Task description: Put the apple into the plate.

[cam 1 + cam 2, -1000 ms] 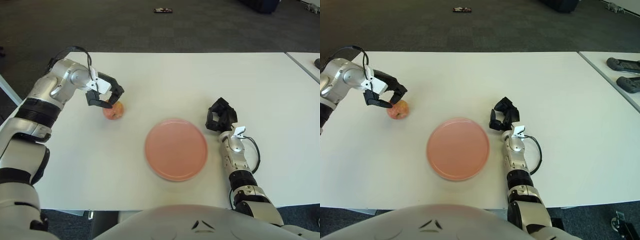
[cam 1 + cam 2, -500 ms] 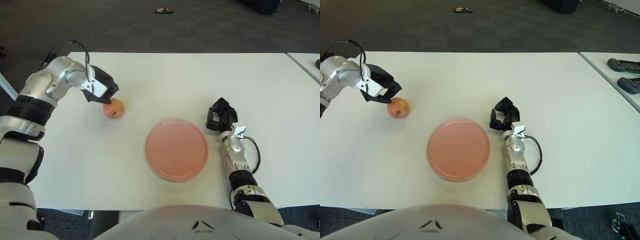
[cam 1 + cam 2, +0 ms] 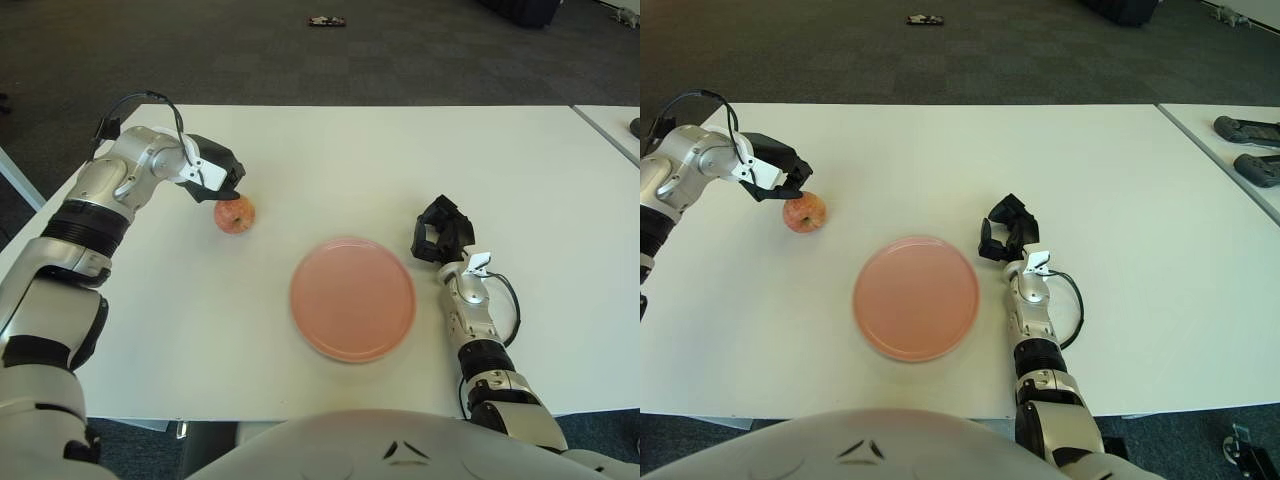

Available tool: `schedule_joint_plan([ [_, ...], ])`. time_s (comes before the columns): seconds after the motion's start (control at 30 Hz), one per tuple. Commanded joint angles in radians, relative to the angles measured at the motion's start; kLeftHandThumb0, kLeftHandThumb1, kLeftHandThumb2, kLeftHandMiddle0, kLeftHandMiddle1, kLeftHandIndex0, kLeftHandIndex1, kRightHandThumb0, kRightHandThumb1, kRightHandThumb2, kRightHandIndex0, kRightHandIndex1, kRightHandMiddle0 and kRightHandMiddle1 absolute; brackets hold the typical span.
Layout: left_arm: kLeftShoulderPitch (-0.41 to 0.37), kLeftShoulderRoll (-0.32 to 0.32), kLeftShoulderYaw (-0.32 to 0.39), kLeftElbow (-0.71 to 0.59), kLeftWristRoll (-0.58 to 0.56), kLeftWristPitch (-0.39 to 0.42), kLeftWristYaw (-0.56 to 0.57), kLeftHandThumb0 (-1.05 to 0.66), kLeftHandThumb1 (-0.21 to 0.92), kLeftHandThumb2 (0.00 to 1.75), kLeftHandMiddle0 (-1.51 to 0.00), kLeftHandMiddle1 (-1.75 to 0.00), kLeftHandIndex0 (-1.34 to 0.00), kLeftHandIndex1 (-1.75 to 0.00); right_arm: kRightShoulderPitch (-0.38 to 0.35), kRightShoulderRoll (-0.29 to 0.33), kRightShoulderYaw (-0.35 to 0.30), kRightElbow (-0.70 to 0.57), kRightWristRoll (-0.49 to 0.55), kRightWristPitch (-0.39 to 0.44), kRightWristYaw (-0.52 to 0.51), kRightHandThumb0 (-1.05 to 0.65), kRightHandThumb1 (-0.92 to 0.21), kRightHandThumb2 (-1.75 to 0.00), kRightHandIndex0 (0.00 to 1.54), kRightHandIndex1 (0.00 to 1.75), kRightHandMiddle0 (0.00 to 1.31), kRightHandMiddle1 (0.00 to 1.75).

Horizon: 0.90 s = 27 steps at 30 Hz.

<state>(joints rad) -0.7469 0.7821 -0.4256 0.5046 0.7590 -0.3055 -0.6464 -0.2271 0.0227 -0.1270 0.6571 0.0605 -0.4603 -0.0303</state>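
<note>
Apple [image 3: 235,214] nudged plateward, left hand [image 3: 216,178] curled behind it.

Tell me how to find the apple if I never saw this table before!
Start at the big white table and find the round pink plate in the middle. Look toward the robot's left and a bit farther back: the apple sits there beside the left hand. It is the only small, round, red-and-yellow thing on the table.

— What sort of room are you working in?
— It looks like an office or lab: you have a wide white table [image 3: 330,150], dark carpet tiles [image 3: 250,50] beyond it, and a second table [image 3: 1240,130] carrying two black handheld controllers [image 3: 1248,128].
</note>
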Motion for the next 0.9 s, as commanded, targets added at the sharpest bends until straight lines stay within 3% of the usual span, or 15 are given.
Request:
schedule_joint_plan([
  [0.0, 0.035, -0.004, 0.035, -0.019, 0.0, 0.031, 0.082, -1.02, 0.92, 0.64, -0.69, -1.75, -0.43, -1.75, 0.042, 0.009, -0.001, 0.045, 0.002, 0.054, -0.006, -0.49, -0.28, -1.35, 1.12, 1.75, 0.63, 1.75],
  [0.17, 0.06, -0.018, 0.054, -0.002, -0.01, 0.046, 0.172, -1.0, 0.92, 0.53, -0.56, -1.75, -0.17, -1.69, 0.043, 0.011, -0.001, 0.047, 0.004, 0.052, -0.006, -0.49, -0.28, -1.35, 1.12, 1.75, 0.63, 1.75],
  [0.2, 0.064, -0.019, 0.057, 0.0, -0.011, 0.049, 0.183, -1.0, 0.92, 0.52, -0.47, -1.73, -0.14, -1.6, 0.043, 0.011, -0.001, 0.047, 0.004, 0.052, -0.006, -0.49, -0.28, -1.35, 1.12, 1.75, 0.63, 1.75],
  [0.23, 0.066, -0.019, 0.058, 0.0, -0.012, 0.05, 0.189, -1.0, 0.92, 0.51, -0.27, -1.72, -0.07, -1.42, 0.043, 0.011, -0.002, 0.047, 0.004, 0.052, -0.006, -0.49, -0.28, -1.34, 1.12, 1.75, 0.63, 1.75],
  [0.27, 0.07, -0.019, 0.06, -0.002, -0.014, 0.054, 0.194, -1.0, 0.92, 0.51, -0.22, -1.72, -0.06, -1.38, 0.044, 0.01, -0.002, 0.046, 0.005, 0.051, -0.005, -0.49, -0.28, -1.34, 1.12, 1.75, 0.63, 1.75],
  [0.33, 0.076, -0.021, 0.063, -0.011, -0.019, 0.075, 0.186, -0.99, 0.92, 0.48, -0.11, -1.31, -0.03, -1.01, 0.045, 0.01, -0.002, 0.046, 0.005, 0.051, -0.004, -0.49, -0.29, -1.34, 1.12, 1.75, 0.63, 1.75],
  [0.4, 0.082, -0.023, 0.064, -0.015, -0.021, 0.085, 0.185, -0.97, 0.92, 0.43, -0.05, -0.62, -0.01, -0.43, 0.045, 0.009, -0.002, 0.046, 0.006, 0.052, -0.001, -0.49, -0.28, -1.34, 1.12, 1.75, 0.63, 1.75],
  [0.5, 0.087, -0.023, 0.063, -0.02, -0.02, 0.091, 0.185, -0.96, 0.92, 0.35, -0.01, -0.21, 0.0, -0.14, 0.044, 0.008, -0.003, 0.048, 0.007, 0.053, 0.001, -0.49, -0.28, -1.34, 1.12, 1.75, 0.63, 1.75],
  [0.6, 0.092, -0.021, 0.058, -0.028, -0.023, 0.096, 0.164, -0.99, 0.92, 0.21, 0.0, -0.07, 0.0, -0.05, 0.042, 0.008, -0.003, 0.049, 0.005, 0.056, -0.001, -0.49, -0.29, -1.34, 1.12, 1.75, 0.63, 1.75],
  [0.87, 0.081, -0.004, 0.041, -0.089, -0.016, 0.14, 0.023, -1.04, 0.92, 0.12, 0.0, 0.0, 0.0, 0.0, 0.042, 0.005, 0.0, 0.05, 0.002, 0.057, -0.002, -0.48, -0.3, -1.33, 1.11, 1.75, 0.62, 1.75],
])
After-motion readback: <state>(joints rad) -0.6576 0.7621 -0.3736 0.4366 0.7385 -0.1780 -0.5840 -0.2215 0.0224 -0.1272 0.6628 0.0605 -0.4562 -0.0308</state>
